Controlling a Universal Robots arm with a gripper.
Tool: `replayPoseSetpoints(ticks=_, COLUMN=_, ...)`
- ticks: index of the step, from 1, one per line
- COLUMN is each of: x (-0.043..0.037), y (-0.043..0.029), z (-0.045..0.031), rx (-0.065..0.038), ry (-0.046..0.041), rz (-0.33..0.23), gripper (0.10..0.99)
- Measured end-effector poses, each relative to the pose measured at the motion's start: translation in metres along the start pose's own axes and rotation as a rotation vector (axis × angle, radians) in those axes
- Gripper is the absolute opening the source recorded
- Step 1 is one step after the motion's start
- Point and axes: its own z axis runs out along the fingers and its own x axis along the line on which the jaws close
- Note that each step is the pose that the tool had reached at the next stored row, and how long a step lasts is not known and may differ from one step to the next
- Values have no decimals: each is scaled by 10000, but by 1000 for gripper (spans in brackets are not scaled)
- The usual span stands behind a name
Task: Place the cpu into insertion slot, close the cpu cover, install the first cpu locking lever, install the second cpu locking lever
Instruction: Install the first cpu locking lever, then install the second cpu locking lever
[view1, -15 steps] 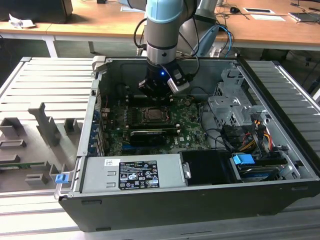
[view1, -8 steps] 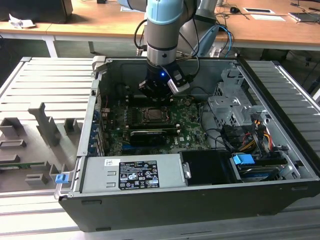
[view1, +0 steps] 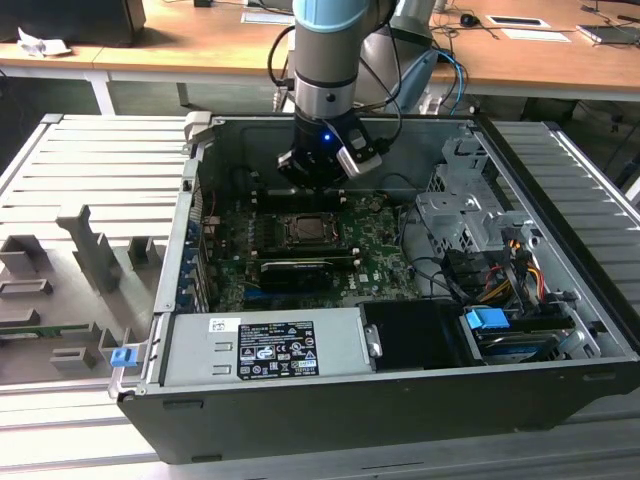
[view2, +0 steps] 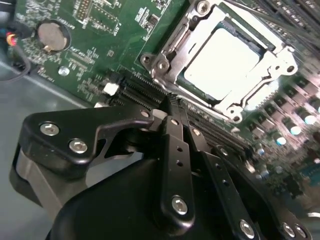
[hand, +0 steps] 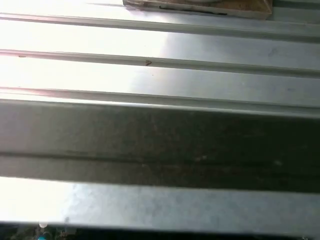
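Your open computer case (view1: 560, 330) lies on the ribbed grey surface (view1: 70, 170), with the green board (view1: 380, 250) on its floor. The arm (view1: 330, 60) reaches down into the case near its back wall. In the second wrist view your gripper (view2: 172, 107) has its fingers pressed together and holds nothing, just beside the slot (view2: 165, 60). The cover (view2: 272, 55) lies flat over the cpu (view2: 225, 60), which sits in the slot.
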Motion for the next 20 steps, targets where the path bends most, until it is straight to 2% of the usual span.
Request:
replayPoseSetpoints(ticks=17, x=4, y=-82, z=-12, rx=-1, ry=-1, rz=0, gripper=106)
replayPoseSetpoints(ticks=20, x=7, y=-128, z=-17, rx=-1, ry=0, rz=0, gripper=106)
